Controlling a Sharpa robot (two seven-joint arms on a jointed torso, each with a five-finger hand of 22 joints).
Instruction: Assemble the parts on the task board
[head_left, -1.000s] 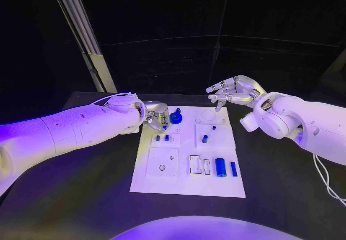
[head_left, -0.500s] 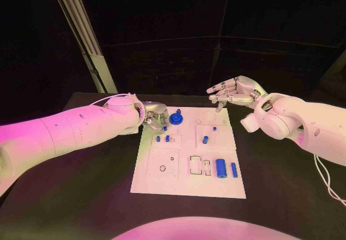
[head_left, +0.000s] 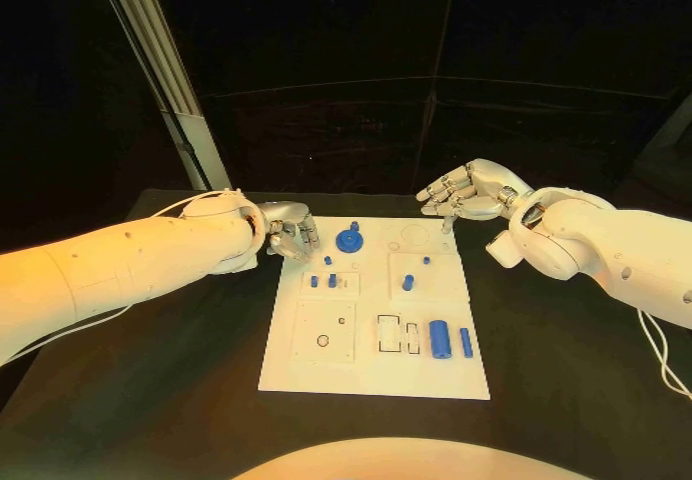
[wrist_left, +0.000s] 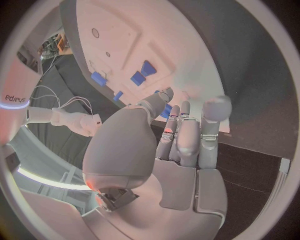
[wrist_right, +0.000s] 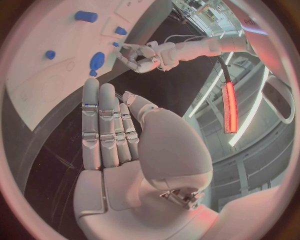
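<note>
Hovering is what both silver many-fingered hands are doing right now, neither one carrying anything. The left hand (head_left: 289, 233) is hanging just off the left edge of the flat white plastic task board (head_left: 361, 375) near its far corner, fingers lying side by side and gently curled, nothing between them as far as the left wrist view is showing. The right hand (head_left: 469, 190) is floating over the board's far right corner, fingers close together and loosely bent, also gripping nothing. Near the left hand is the round blue knob-like part with a stubby stem (head_left: 349, 239), standing at the far edge of the board; I'm guessing that's the piece in play. If so, I'd be coming at it from straight above and pinching the stem rather than the smooth rounded disc, since that glossy plastic is probably going to slip. Elsewhere, small blue pegs (head_left: 323, 282) are standing in the middle-left block, another short blue peg (head_left: 410, 281) is sitting in the middle-right block, and a fat blue cylinder (head_left: 440, 336) plus a thin blue bar (head_left: 466, 342) are lying near the right edge beside open rectangular slots (head_left: 391, 333). Everything's looking hard, smooth and moulded, so tight, square alignment is mattering more than force.
</note>
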